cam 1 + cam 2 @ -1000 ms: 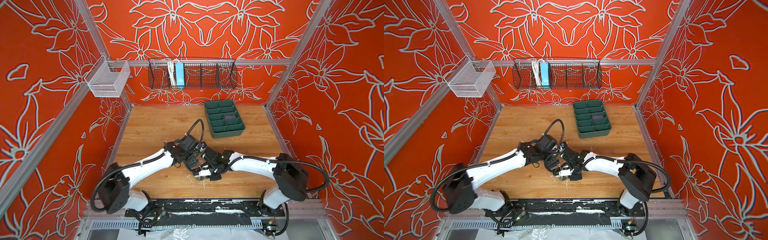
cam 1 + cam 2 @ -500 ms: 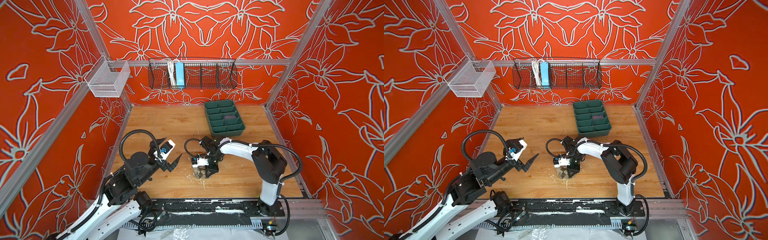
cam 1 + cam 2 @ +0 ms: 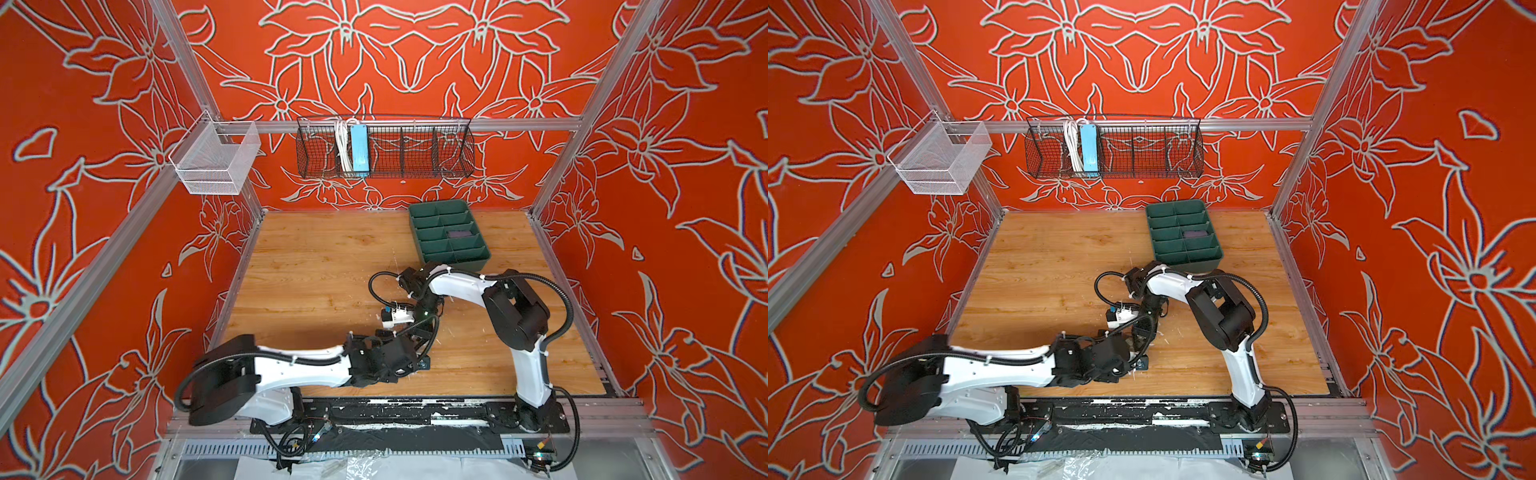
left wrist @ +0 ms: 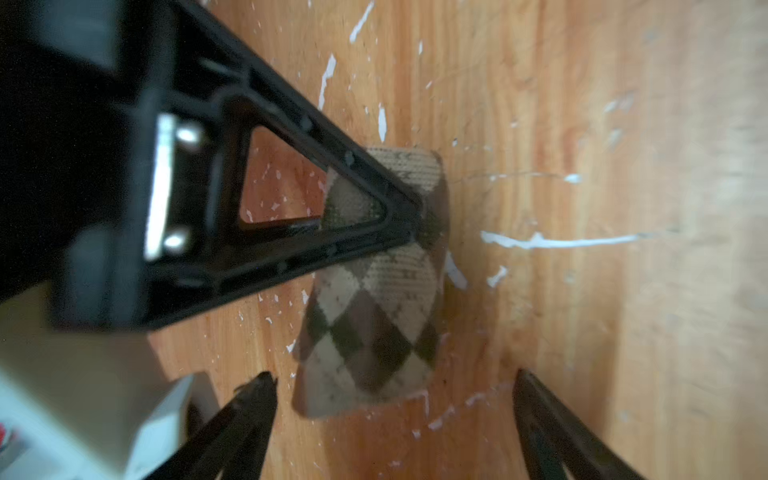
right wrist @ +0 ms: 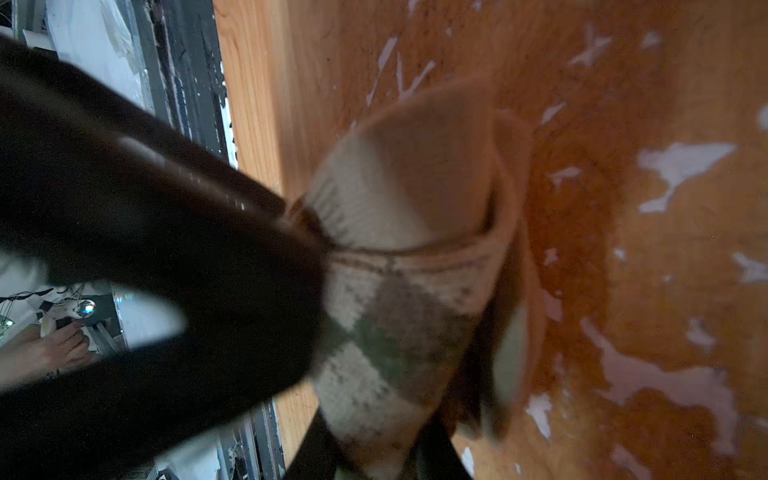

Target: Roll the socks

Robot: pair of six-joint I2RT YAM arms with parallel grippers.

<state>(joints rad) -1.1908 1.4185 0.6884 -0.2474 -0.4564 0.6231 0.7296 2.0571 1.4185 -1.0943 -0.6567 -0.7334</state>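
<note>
The argyle sock (image 4: 370, 316) lies on the wooden table (image 3: 311, 270), folded into a short, thick bundle of beige and olive-brown diamonds. In both top views the spot is near the front middle of the board, where the two wrists meet and cover nearly all of the sock. The right gripper (image 5: 322, 270) is pressed together on one end of the bundle. In the right wrist view its two dark fingers converge on the knit edge, with the layers curling just beyond them. In the left wrist view one of its fingers (image 4: 374, 195) lies across the top of the sock. The left gripper (image 4: 395, 376) stands spread at the other end of the bundle, one fingertip (image 4: 262, 386) just beside one side and the other tip apart from the opposite side, neither clearly touching the fabric (the view is blurred there). White flecks (image 4: 557, 241) are scattered over the wood around the sock. Well apart from it, at the rear right of the table, sits a green tray (image 3: 461, 262). A dark purple thing (image 3: 460, 234) lies in a right-hand compartment about midway along it, too small to tell what it is.
</note>
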